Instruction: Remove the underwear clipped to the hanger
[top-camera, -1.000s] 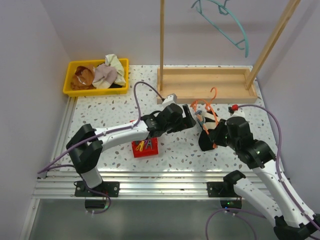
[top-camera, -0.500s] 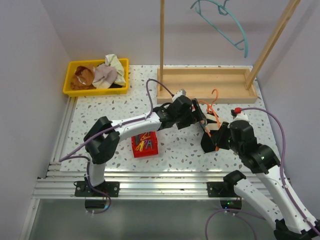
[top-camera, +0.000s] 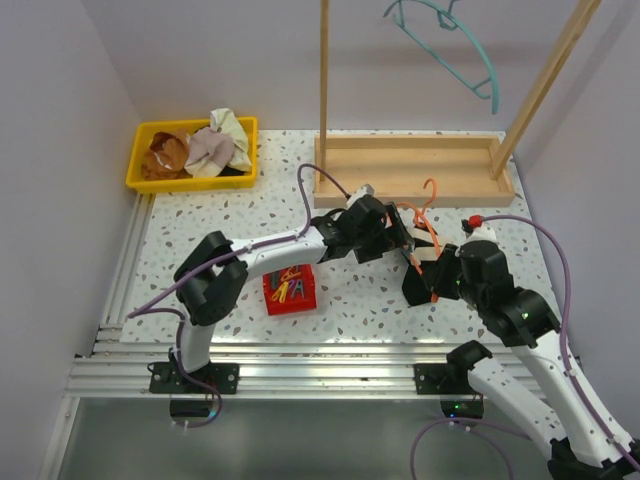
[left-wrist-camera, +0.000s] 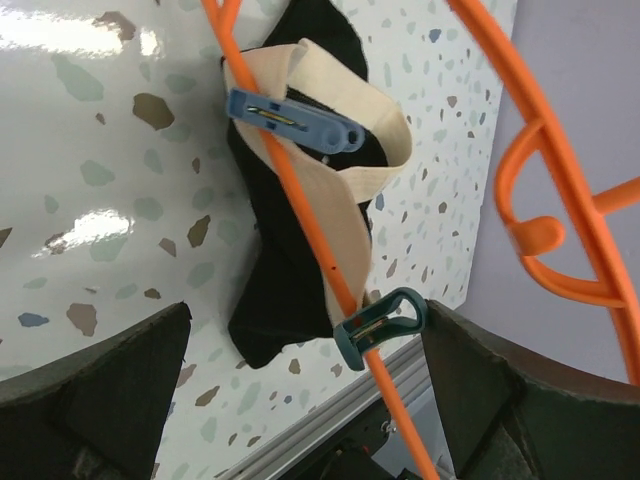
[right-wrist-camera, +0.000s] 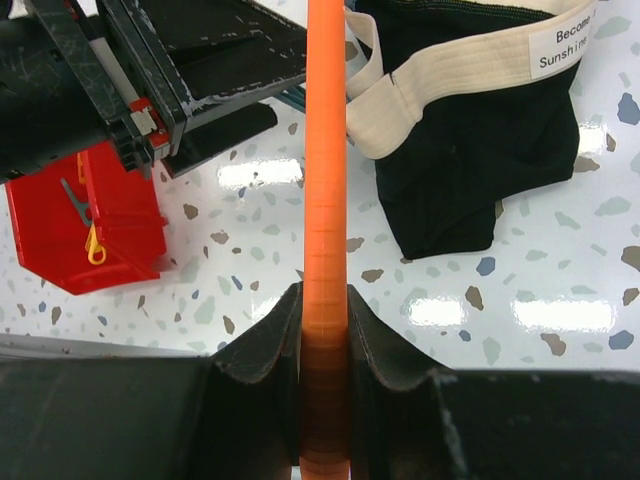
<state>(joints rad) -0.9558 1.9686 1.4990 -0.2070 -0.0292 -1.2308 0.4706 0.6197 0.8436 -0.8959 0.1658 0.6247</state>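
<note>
An orange hanger (top-camera: 428, 215) lies over the table's right half. Black underwear (left-wrist-camera: 285, 290) with a cream-white waistband (left-wrist-camera: 350, 195) is pinned to its bar (left-wrist-camera: 300, 195) by a blue clip (left-wrist-camera: 295, 120) and a teal clip (left-wrist-camera: 380, 318). My left gripper (left-wrist-camera: 305, 375) is open, and the teal clip and bar stand between its fingers (left-wrist-camera: 120, 370) without touching them. My right gripper (right-wrist-camera: 325, 330) is shut on the hanger's bar (right-wrist-camera: 325, 170), with the underwear (right-wrist-camera: 470, 150) just to its left.
A red box (top-camera: 290, 290) holding loose clips sits under the left forearm. A yellow bin (top-camera: 140, 135) at the back left holds a rust-brown garment (top-camera: 165, 155) and pale cloths. A wooden rack base (top-camera: 415, 170) stands behind the hanger, with a teal hanger (top-camera: 450, 50) above.
My left arm has reached right, bringing its open jaws up to the hanger's clipped bar. The right gripper shifted slightly right with the hanger, then held still.
</note>
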